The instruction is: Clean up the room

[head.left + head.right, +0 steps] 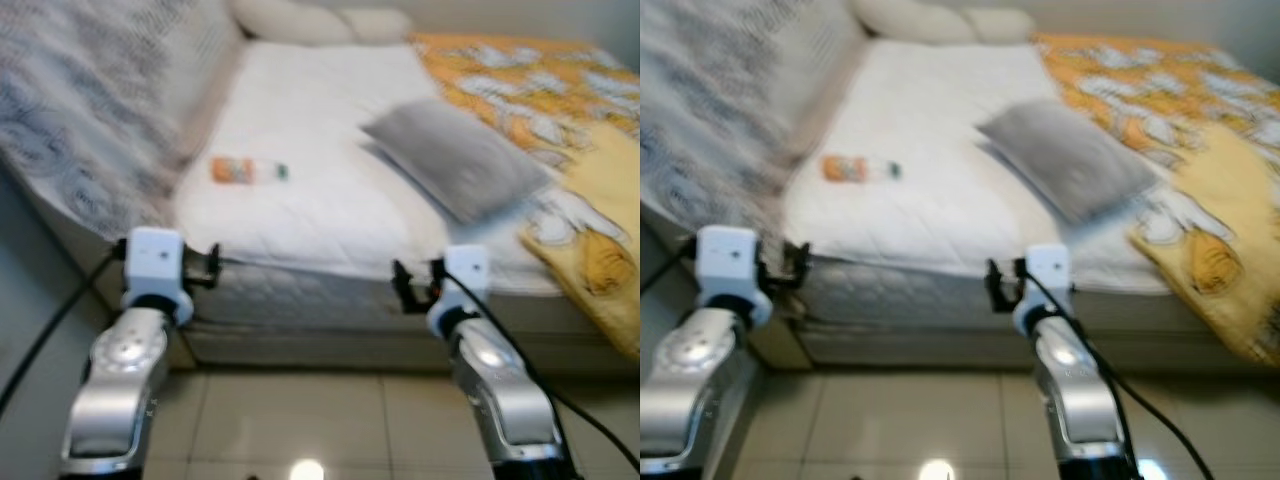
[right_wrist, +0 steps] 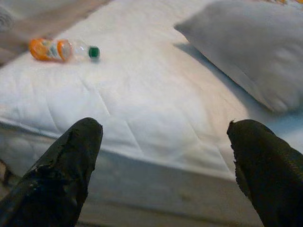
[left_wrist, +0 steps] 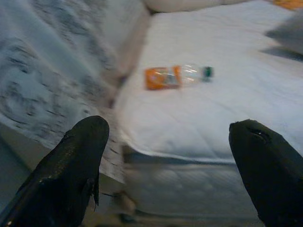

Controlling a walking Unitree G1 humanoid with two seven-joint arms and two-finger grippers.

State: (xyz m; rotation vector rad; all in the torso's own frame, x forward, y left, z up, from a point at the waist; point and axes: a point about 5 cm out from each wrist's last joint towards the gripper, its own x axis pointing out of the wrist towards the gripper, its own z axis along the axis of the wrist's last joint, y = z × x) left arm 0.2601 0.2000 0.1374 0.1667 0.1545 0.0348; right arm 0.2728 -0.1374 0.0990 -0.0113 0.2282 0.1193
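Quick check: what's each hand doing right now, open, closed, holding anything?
Left hand: open, empty, raised before the bed edge.
Right hand: open, empty, also before the bed edge.

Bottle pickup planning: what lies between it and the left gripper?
Only bare white mattress between the left gripper and the bottle, per the left wrist view.

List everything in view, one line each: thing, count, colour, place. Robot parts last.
bottle: one, orange label, green cap, lying on the mattress near its left side.
grey pillow: one, on the mattress, right of the bottle.
cream pillows: two, at the head of the bed.
mattress: one, white.
blanket: one, orange and yellow, along the bed's right side.
patterned cover: one, grey, along the left side.
floor: pale tiles, before the bed.
left end effector: open, short of the bed edge.
right end effector: open, likewise.
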